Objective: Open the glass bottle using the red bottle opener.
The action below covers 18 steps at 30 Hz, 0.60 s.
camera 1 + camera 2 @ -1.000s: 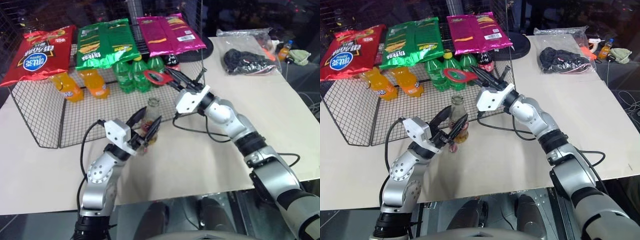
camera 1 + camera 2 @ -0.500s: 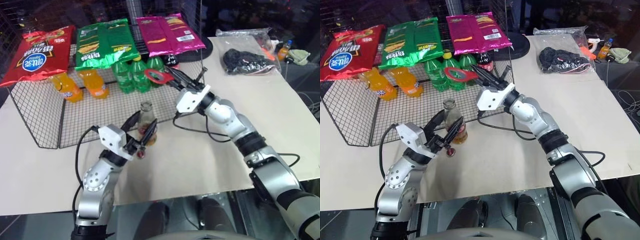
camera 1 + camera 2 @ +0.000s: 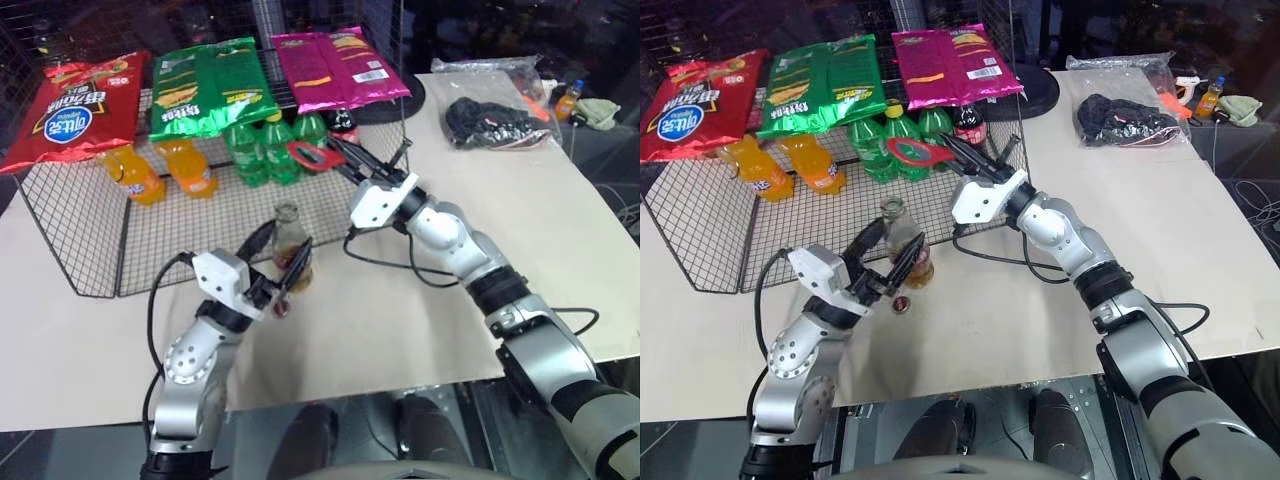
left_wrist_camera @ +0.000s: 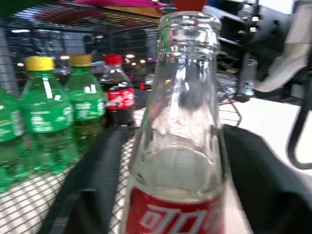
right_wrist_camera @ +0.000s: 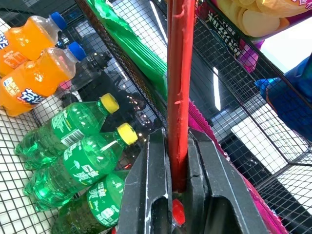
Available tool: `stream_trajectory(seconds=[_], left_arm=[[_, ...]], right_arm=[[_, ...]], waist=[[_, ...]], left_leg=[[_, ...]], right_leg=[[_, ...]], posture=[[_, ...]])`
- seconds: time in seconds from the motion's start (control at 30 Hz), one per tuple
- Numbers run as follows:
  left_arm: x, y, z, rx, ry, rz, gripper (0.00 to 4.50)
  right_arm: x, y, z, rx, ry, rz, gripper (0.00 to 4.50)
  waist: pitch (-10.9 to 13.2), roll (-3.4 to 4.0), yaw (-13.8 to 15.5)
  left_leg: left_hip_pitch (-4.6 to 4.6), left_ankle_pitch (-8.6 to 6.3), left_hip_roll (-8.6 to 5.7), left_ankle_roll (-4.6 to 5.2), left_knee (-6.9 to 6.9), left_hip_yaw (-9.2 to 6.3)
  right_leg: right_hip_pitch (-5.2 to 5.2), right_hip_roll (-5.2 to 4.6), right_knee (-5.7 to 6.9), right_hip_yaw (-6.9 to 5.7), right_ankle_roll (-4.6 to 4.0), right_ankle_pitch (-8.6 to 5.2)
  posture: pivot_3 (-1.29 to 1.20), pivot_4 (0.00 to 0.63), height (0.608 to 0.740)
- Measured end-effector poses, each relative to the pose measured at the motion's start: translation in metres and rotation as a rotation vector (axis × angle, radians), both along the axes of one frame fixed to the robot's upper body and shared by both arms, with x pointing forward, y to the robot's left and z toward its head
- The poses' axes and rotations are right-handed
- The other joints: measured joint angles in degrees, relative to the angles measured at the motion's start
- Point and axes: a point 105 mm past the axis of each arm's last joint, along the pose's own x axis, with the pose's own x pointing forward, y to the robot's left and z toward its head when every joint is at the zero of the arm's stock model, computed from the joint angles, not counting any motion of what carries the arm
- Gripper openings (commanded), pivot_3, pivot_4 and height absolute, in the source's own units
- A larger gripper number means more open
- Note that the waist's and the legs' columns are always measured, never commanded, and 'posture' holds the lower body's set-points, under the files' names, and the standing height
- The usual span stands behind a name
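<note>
The glass bottle point(image 3: 289, 243) leans to the left on the table at the front edge of the wire rack, and its mouth point(image 4: 187, 29) is bare. My left gripper point(image 3: 287, 238) is open, one black finger point(image 4: 92, 190) on each side of the bottle's lower body. My right gripper point(image 3: 340, 155) is shut on the handle of the red bottle opener point(image 3: 313, 154). It holds the opener up above and behind the bottle, ring head toward the green bottles. In the right wrist view the opener point(image 5: 180, 73) rises edge-on from between the fingers.
A small red cap point(image 3: 280, 309) lies on the table just in front of the bottle. The wire rack point(image 3: 70, 215) holds chip bags point(image 3: 205, 90), orange bottles point(image 3: 160, 170), green bottles point(image 3: 265, 150) and a dark cola bottle point(image 4: 117, 97). A plastic bag of dark items point(image 3: 495, 120) lies at back right.
My left gripper's fingers have spread wider around the glass bottle, which has shifted slightly left with it. The right arm and the opener have kept still.
</note>
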Motion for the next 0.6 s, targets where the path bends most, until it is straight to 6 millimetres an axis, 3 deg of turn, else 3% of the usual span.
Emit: stream_trajectory(seconds=[0.4,0.6], left_arm=[[-0.001,0.000,-0.002,-0.003,0.008,0.000,4.47],[-0.008,-0.001,-0.015,0.005,0.055,-0.014,4.47]], right_arm=[[0.002,-0.002,-0.006,-0.005,0.020,-0.008,0.00],[0.003,-0.011,-0.016,-0.016,0.058,-0.028,0.00]], waist=[[0.0,0.00,0.0],[0.0,0.00,0.1]], left_leg=[[0.00,0.00,-0.01,0.00,-0.01,0.00],[-0.02,0.00,0.00,0.00,-0.02,-0.01]], right_leg=[[0.00,-0.01,-0.02,0.00,0.00,0.00],[0.00,-0.01,-0.04,0.00,0.00,0.00]], posture=[[0.00,0.150,0.740],[0.00,0.150,0.740]])
